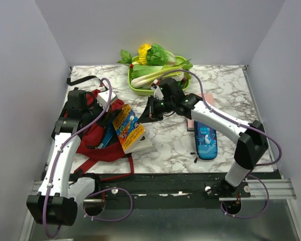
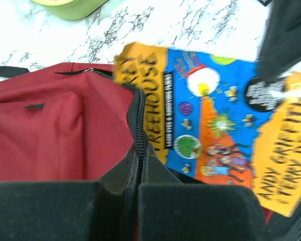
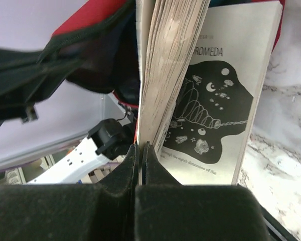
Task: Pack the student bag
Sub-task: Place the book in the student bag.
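Note:
The dark red student bag (image 1: 93,143) lies at the table's left with its mouth held open. My left gripper (image 1: 106,100) is shut on the bag's black zipper trim (image 2: 138,145), and the red fabric (image 2: 55,125) spreads to its left. A colourful paperback book (image 1: 128,128) leans partly into the bag's opening, cover up (image 2: 215,125). My right gripper (image 1: 143,119) is shut on the book's right edge (image 3: 140,150), pinching a thin layer beside the page block (image 3: 170,65). An illustrated page (image 3: 220,100) fans open to the right. The bag's dark rim (image 3: 85,50) hangs over the book's far end.
A green tray (image 1: 135,86) of leafy vegetables stands at the back centre. A blue shark-print pencil case (image 1: 205,140) lies at the right, with a pink flat item (image 1: 190,123) beside it under the right arm. A black strap (image 1: 78,79) trails at the back left.

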You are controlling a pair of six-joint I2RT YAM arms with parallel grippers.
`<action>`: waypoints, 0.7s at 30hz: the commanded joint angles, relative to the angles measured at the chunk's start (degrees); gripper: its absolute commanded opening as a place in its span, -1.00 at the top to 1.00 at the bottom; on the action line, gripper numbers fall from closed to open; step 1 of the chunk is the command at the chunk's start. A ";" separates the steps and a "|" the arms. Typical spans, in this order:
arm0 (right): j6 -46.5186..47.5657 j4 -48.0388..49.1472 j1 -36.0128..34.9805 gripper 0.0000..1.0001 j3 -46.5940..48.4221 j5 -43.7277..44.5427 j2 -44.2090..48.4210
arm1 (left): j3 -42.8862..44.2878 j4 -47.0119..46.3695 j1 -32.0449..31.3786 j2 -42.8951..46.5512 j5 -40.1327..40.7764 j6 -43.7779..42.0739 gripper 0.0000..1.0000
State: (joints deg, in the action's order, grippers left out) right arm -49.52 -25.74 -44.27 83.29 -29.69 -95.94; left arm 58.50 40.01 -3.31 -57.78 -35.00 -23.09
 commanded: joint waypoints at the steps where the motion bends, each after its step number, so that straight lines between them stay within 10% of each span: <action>1: -5.06 7.62 -0.99 0.99 4.16 1.21 -5.12 | 1.53 0.33 -0.64 2.06 -5.34 1.91 1.00; 12: -14.11 14.48 -4.68 0.99 9.09 24.82 -13.92 | 3.46 4.46 -1.52 1.88 -6.13 1.39 1.00; 21: -13.41 6.31 -11.71 0.98 24.37 21.63 -27.54 | 3.90 6.40 -1.52 2.06 -6.30 1.56 1.00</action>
State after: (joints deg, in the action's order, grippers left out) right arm -63.53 -18.28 -52.99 102.41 -9.67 -118.43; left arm 60.20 44.69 -4.25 -57.17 -36.75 -22.04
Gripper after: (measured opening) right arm 0.022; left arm 0.026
